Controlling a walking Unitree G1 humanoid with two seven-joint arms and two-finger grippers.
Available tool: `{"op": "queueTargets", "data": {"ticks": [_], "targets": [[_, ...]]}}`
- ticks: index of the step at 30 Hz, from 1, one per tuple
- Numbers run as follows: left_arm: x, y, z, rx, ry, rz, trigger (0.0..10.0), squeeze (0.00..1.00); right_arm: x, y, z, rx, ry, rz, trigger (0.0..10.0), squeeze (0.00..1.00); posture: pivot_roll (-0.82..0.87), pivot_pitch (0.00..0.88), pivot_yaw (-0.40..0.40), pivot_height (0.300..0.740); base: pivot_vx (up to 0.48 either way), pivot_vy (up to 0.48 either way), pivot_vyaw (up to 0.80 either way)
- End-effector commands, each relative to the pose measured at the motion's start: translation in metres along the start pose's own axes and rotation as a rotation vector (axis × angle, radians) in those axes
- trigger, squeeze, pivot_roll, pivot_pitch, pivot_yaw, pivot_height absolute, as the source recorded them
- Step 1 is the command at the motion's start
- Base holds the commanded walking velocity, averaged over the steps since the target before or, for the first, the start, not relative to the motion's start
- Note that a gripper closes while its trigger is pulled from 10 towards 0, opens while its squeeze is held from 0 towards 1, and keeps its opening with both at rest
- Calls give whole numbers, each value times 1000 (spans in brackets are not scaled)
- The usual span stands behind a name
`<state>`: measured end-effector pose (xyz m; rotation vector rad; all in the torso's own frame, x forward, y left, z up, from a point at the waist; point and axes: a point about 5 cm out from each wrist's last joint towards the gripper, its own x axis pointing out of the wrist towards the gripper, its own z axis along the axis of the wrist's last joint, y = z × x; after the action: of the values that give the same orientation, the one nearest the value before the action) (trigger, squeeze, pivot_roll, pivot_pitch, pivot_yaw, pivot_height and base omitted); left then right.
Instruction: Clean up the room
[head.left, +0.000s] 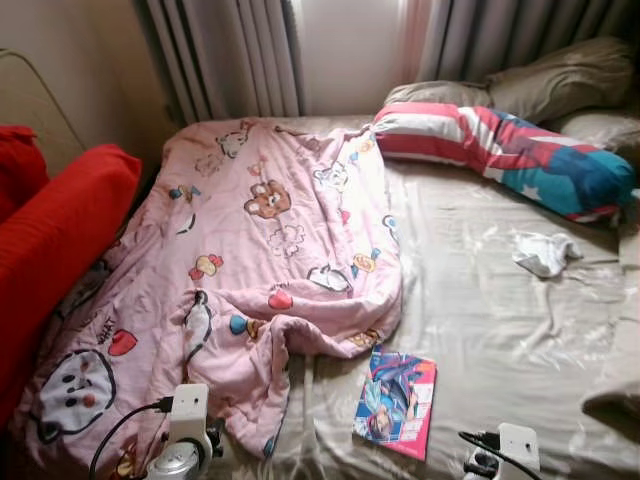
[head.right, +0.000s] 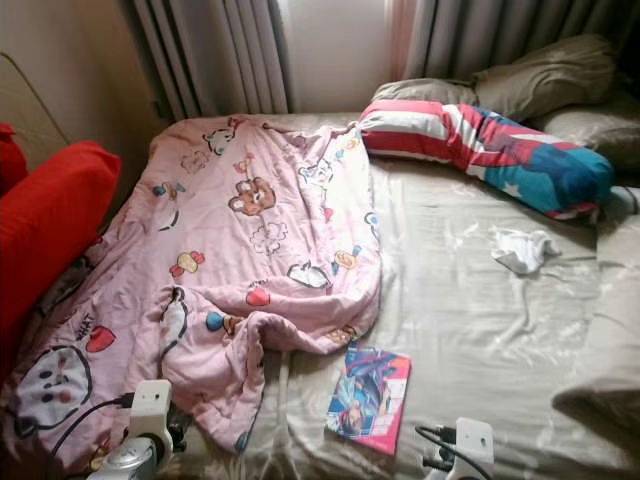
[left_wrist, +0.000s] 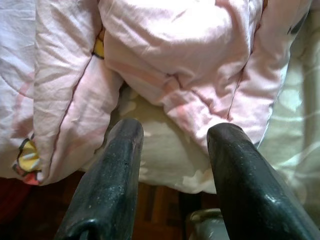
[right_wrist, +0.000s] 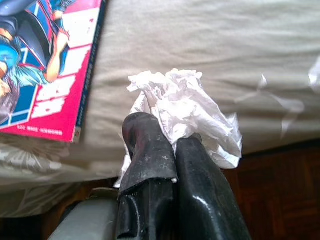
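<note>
Tissue wad (right_wrist: 182, 112) pinched tight in my right gripper (right_wrist: 172, 142), hanging at bed's near edge beside the comic book (head.left: 396, 402). Left gripper (left_wrist: 172, 150) spread wide, nothing in it, at the pink quilt's (head.left: 250, 250) corner. 2nd white scrap (head.left: 545, 252), prob. tissue, lies on sheet (head.left: 480, 310) near striped pillow (head.left: 500, 150).

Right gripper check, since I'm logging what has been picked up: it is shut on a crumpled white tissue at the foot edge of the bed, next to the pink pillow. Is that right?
Not quite. The right gripper is indeed shut on the crumpled white tissue at the edge of the bed, but what lies beside it is a pink comic book, not a pillow. The right wrist view shows its illustrated cover.
</note>
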<state>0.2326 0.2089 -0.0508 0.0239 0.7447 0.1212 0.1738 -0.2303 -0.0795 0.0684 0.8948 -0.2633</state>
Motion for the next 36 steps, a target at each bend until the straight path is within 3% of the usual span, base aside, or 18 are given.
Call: {"op": "queueTargets", "data": {"ticks": [1, 11, 36], "targets": [[-3, 2, -15, 21, 63, 5, 10000, 0, -3, 5, -16, -12, 66, 10, 10000, 0, -66, 0, 28, 740, 0, 0, 0], [-8, 1, -33, 8, 120, -6, 10000, 0, -4, 23, -25, -43, 110, 53, 10000, 0, -63, 0, 28, 740, 0, 0, 0], [-9, -4, -37, 23, 134, -31, 10000, 0, -3, 22, -23, -98, 114, 66, 10000, 0, -57, 0, 29, 740, 0, 0, 0]]}}
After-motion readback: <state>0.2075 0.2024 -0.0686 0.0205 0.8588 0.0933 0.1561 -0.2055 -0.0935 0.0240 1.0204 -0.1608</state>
